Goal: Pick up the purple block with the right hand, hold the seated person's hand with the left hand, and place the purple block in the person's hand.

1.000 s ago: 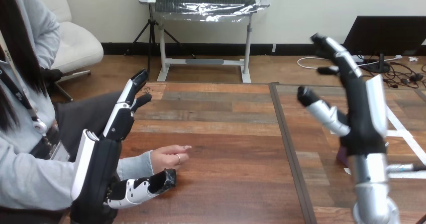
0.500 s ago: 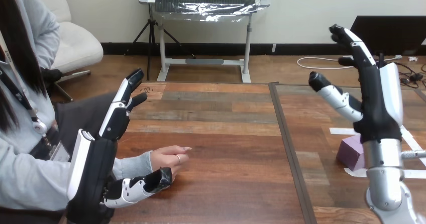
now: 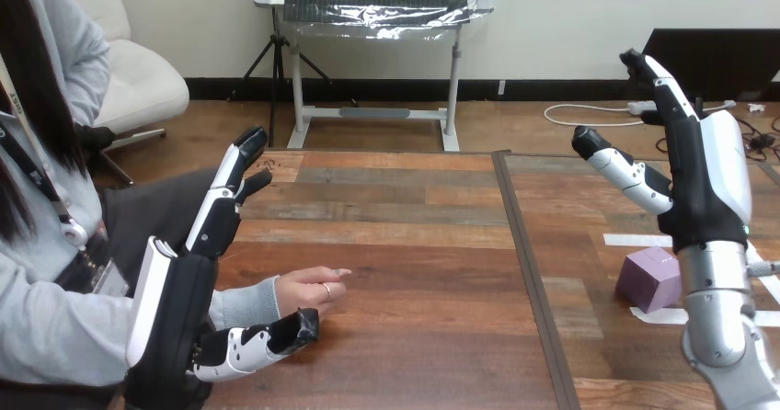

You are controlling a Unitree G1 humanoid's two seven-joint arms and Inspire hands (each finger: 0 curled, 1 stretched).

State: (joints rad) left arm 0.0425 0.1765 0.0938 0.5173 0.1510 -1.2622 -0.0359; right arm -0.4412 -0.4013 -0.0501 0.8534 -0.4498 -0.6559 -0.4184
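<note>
Right robot hand (image 3: 704, 185): raised well above the bench (image 3: 414, 244), fingers straight and pointing up and away from me, thumb splayed to the left. Wide, holding nothing.

Purple block (image 3: 649, 279): lies on the right part of the bench, below my right robot hand and just left of my silver right forearm (image 3: 717, 300). Apart from the palm and fingers. It sits between two strips of white tape (image 3: 635, 240), near the closer one. The forearm covers the block's right edge, so I cannot tell whether block and forearm touch.

Left robot hand (image 3: 184, 290): at the left side, fingers straight and stretched forward, thumb pointing right. Wide, nothing held.

Person's hand (image 3: 311, 289): rests low on the bench, fingertips to the right, in the span between my left fingers and thumb. My thumb lies on the near side of its wrist and sleeve; whether they touch, I cannot tell. No finger curls round it. My left palm hides only a middle part of the person's forearm.
</note>
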